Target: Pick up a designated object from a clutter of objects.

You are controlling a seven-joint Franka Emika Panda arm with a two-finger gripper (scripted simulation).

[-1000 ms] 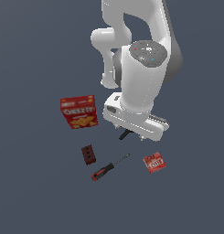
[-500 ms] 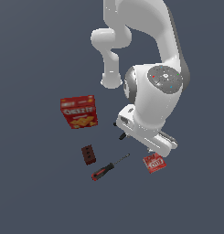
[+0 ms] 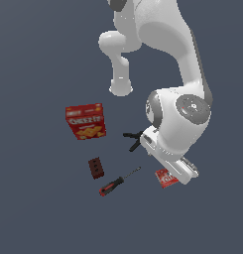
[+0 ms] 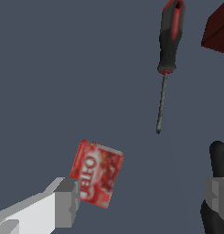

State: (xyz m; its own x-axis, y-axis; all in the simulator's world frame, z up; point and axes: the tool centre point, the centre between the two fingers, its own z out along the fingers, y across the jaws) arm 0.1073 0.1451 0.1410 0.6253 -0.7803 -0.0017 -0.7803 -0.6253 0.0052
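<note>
End effector [image 4: 138,201] fingers straddle small red box [image 4: 97,173], half-hidden outside.

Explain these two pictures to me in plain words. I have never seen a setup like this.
These are computer-simulated renders. The big white machine is a robot arm with a two-fingered pincer at its end. One picture comes from a camera off the arm, looking at the whole scene; the other from a camera on the arm's wrist, looking past the pincer's fingers.

On the dark floor lie a cracker box, a black clamp, a dark red block, a screwdriver and a small red box, which is the thing to pick up.

Nothing is held. The pincer is open, with the small red box beside one finger, not centred between the two.
</note>
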